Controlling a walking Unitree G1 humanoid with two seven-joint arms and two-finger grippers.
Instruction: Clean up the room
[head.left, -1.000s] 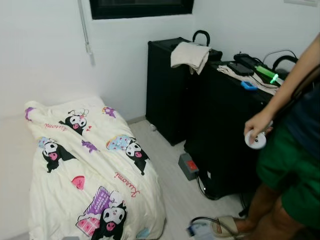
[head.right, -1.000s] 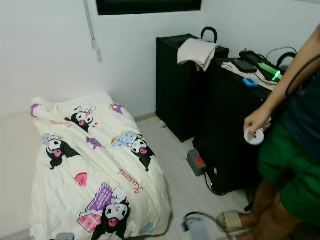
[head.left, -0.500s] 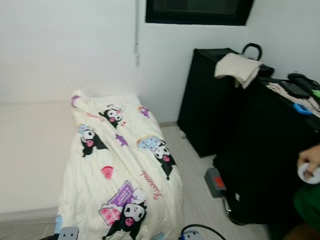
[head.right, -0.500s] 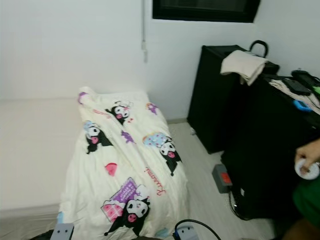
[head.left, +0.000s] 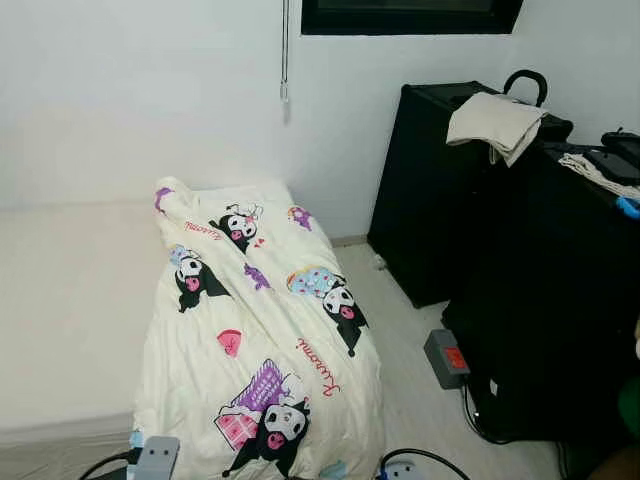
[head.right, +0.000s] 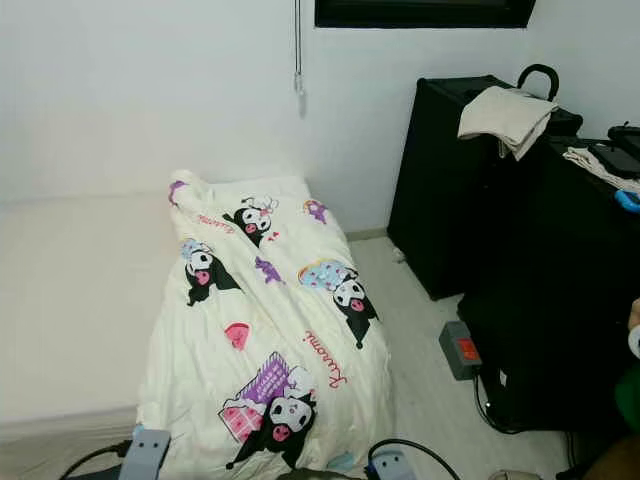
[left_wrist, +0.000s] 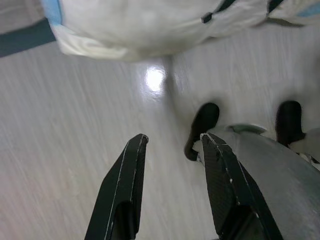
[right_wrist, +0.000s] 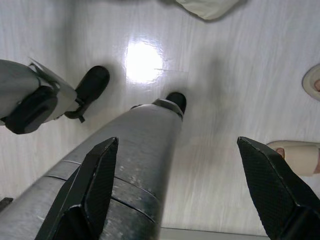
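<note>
Head view has swung left since 1 s ago: person who filled 3 o'clock now only sliver at edge, mattress (head.left: 60, 300) and cartoon-print quilt (head.left: 255, 330) centred. I judge this my approach to bed; tidying not begun.

Quilt lies rumpled, foot end spilling to floor at 6 o'clock.

Black cases (head.left: 470, 200) at 2 o'clock, closed; beige cloth (head.left: 495, 122) on top, contents unseen.

Left gripper (left_wrist: 172, 145) fingers slightly apart, empty, over floor. Right gripper (right_wrist: 177, 150) spread wide, empty.

Duvet (head.left: 260, 330): cream, black-and-purple cartoon print. Cabinets (head.left: 430, 190): black. Folded cloth (head.left: 495, 122): beige. Floor (head.left: 410, 400): pale grey.
</note>
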